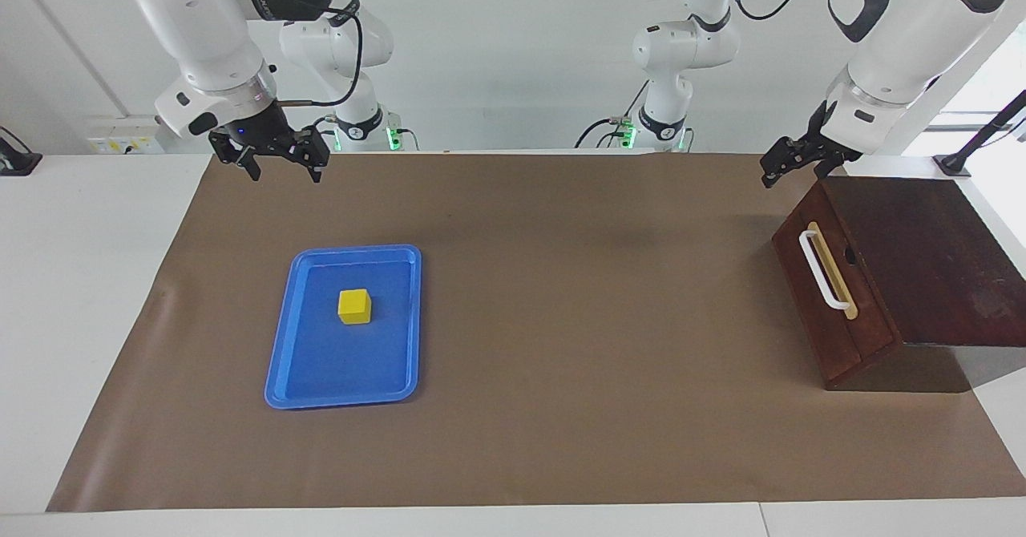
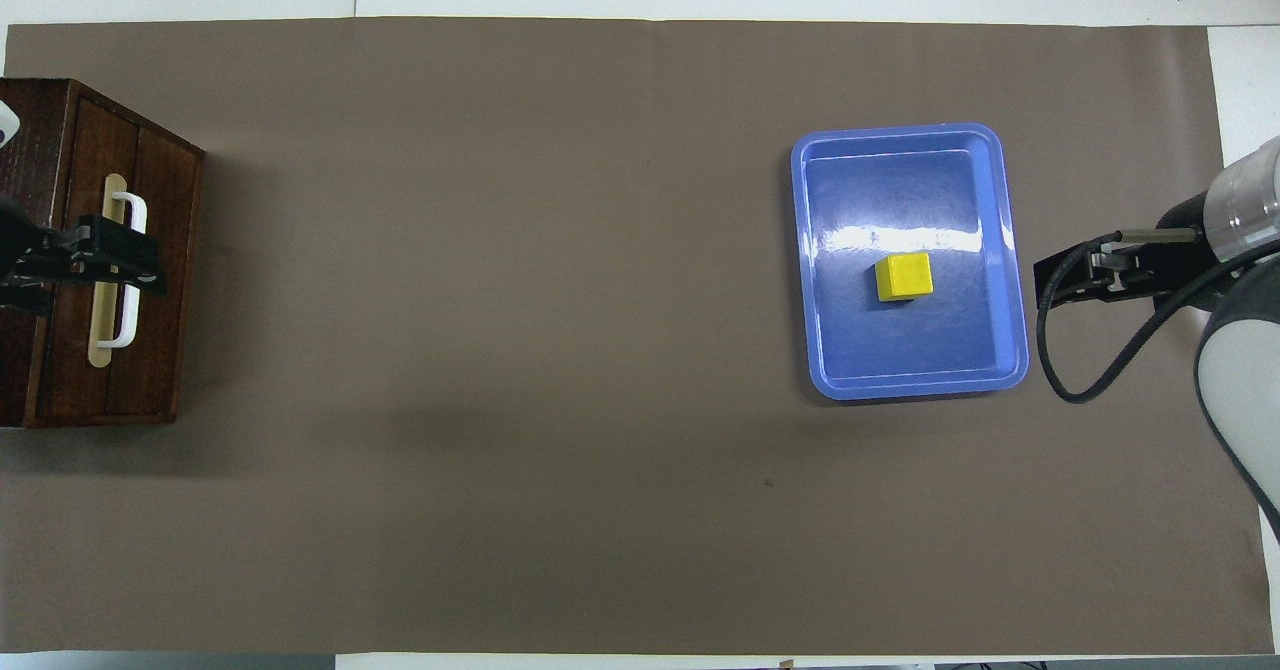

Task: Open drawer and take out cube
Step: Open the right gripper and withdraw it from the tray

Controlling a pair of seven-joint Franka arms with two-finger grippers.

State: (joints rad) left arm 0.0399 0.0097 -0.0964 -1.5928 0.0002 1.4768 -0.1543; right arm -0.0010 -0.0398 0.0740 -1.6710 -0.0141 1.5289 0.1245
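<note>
The drawer (image 1: 801, 300) is shut, flush in the sloped dark wooden box (image 1: 930, 256) at the left arm's end of the table. Its white bar handle (image 1: 824, 272) is free. The yellow cube (image 1: 353, 306) lies in a blue tray (image 1: 337, 377) toward the right arm's end; it also shows in the overhead view (image 2: 904, 277). My left gripper (image 1: 789, 170) hangs in the air over the box's upper front edge and touches nothing; from overhead it (image 2: 120, 255) covers the handle (image 2: 128, 325). My right gripper (image 1: 282, 167) is open and empty, raised over the mat beside the tray.
A brown mat (image 1: 561, 320) covers most of the white table. The blue tray (image 2: 830, 250) holds only the cube. The box (image 2: 40, 130) stands at the mat's edge. Two more arms stand at the back.
</note>
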